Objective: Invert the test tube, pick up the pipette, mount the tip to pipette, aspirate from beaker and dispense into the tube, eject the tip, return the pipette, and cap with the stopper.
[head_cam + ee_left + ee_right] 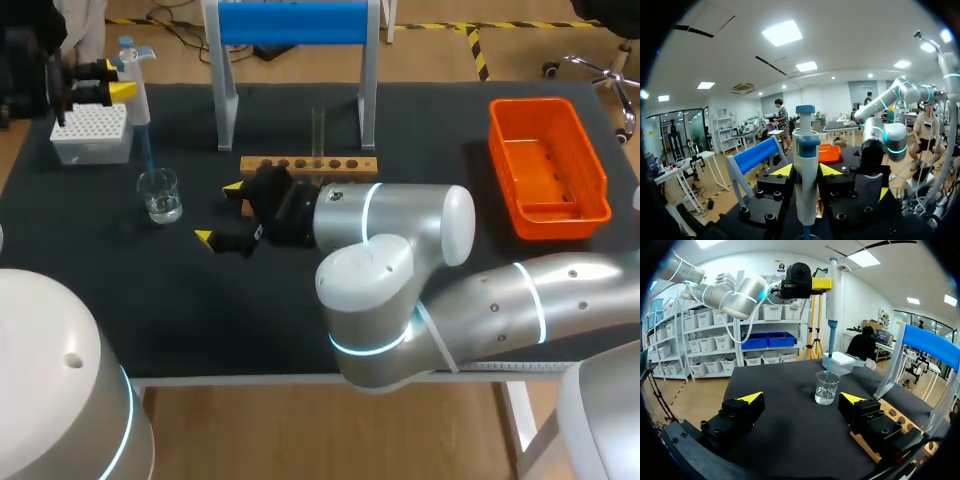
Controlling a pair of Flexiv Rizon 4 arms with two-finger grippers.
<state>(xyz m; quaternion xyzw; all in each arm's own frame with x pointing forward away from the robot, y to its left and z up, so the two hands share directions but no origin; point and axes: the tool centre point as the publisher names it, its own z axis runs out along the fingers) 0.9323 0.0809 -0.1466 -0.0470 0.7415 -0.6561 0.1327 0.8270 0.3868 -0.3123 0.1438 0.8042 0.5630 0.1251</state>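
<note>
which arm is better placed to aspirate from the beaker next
Left. The left gripper is shut on the pipette, its blue tip down at the beaker; the right gripper is open and empty.

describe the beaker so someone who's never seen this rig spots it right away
Look at the left part of the black table, just nearer the robot than the white tip box. The beaker stands there: the only clear glass cup, with the blue tip of the pipette at its mouth.

The pipette (138, 105) hangs over the beaker (160, 193); tip box (92, 133) behind it; rack (308, 165) to the beaker's right; bin (545, 165) far right
</note>
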